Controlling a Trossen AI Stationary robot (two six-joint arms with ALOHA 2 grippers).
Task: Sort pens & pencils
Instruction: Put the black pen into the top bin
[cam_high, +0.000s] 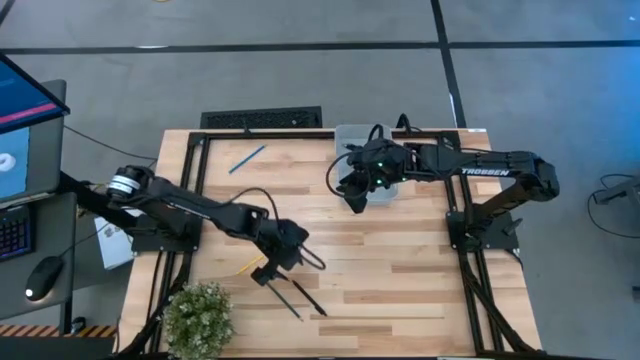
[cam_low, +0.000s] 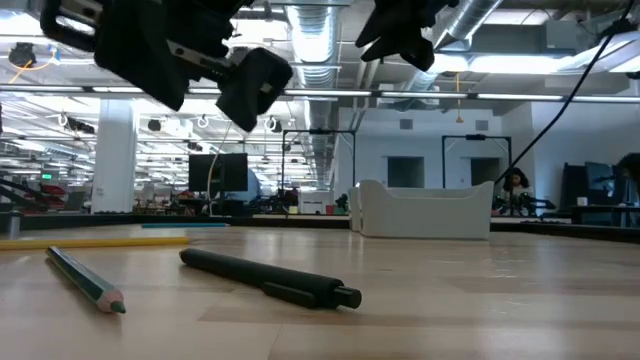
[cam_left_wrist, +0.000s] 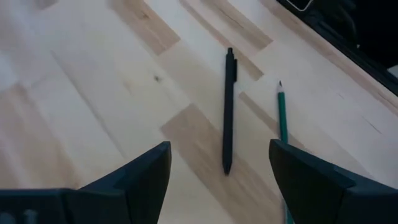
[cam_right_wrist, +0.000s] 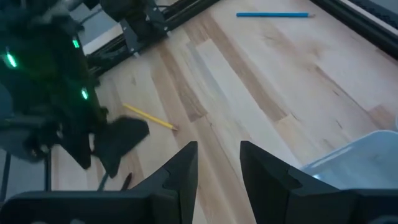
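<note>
A black pen (cam_left_wrist: 229, 112) lies flat on the wooden table beside a dark green pencil (cam_left_wrist: 283, 121). In the high view the pen (cam_high: 308, 298) and green pencil (cam_high: 285, 300) sit near the table's near edge. My left gripper (cam_left_wrist: 217, 180) hovers open just above and short of them, touching nothing. A yellow pencil (cam_high: 245, 265) lies to the left of that gripper (cam_high: 268, 272). A light blue pencil (cam_high: 247, 158) lies near the far left. My right gripper (cam_right_wrist: 219, 168) is open and empty, raised beside the bin (cam_high: 365, 160).
A translucent white bin (cam_low: 420, 210) stands at the table's far middle. A potted plant (cam_high: 198, 318) sits at the near left corner. Black frame rails (cam_high: 195, 160) run along the table's sides. Bare wood (cam_high: 400, 260) lies between the two arms.
</note>
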